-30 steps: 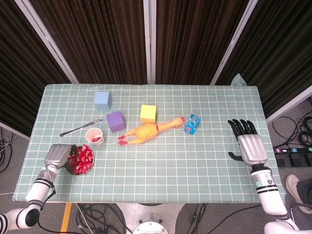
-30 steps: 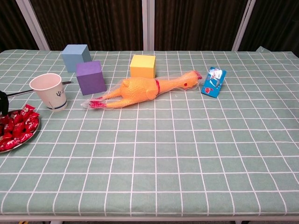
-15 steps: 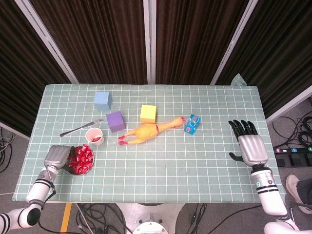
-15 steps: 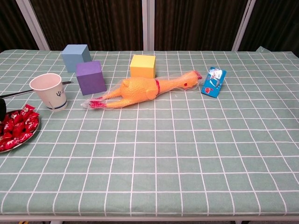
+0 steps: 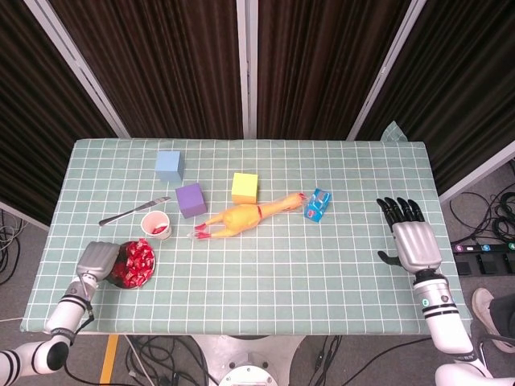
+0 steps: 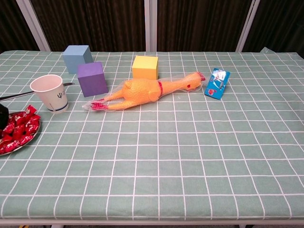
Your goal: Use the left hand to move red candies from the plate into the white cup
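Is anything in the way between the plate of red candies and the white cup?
Nothing visible is. The white cup stands just behind the plate of red candies, with only bare tablecloth between them. The knife lies behind the cup, and the rubber chicken lies off to its right. The left hand is already at the plate's left edge.

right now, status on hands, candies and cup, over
Left hand over the plate's left edge, grasp hidden. Right hand open, held above the table. Red candies piled on plate; some red already in white cup. Nothing between plate and cup.
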